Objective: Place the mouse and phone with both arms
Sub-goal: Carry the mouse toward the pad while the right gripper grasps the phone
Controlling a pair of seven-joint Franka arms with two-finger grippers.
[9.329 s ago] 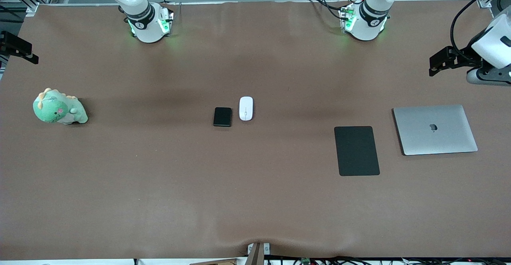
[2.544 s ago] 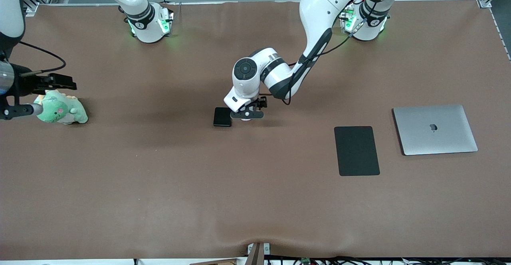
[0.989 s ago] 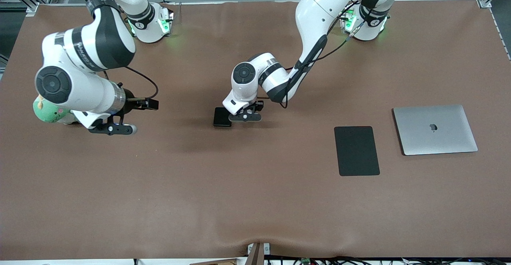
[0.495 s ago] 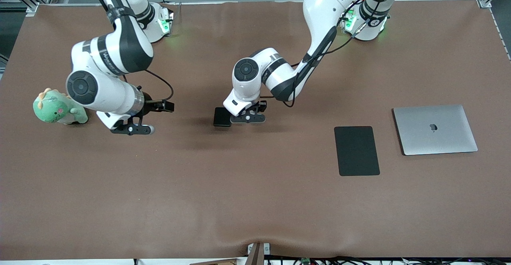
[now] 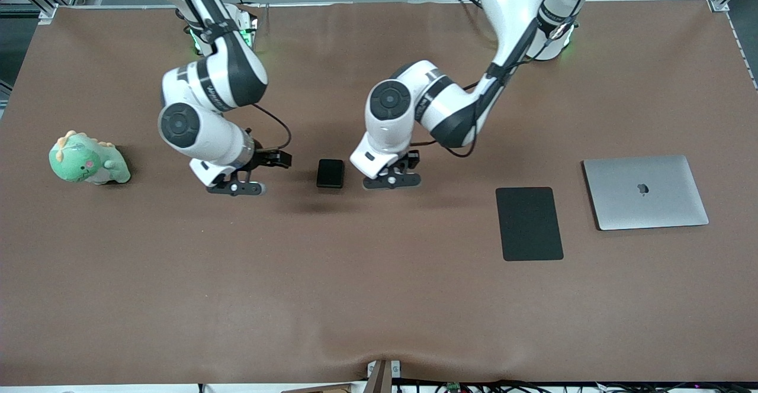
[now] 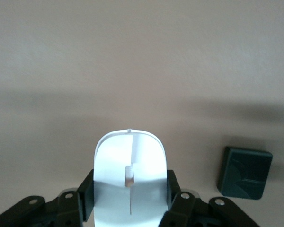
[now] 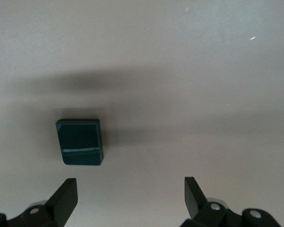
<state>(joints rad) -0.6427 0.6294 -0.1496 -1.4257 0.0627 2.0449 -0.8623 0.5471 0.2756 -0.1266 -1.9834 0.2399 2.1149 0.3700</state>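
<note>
Gripping the mouse (image 6: 130, 182), the left gripper (image 5: 391, 181) is hovering beside the phone (image 5: 330, 173); the wide-open, empty right gripper (image 5: 235, 188) needs centring over it before descending.

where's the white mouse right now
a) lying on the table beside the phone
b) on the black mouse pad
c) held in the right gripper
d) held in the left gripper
d: the left wrist view shows the mouse clamped between the fingers of the left gripper, up off the table.
</note>
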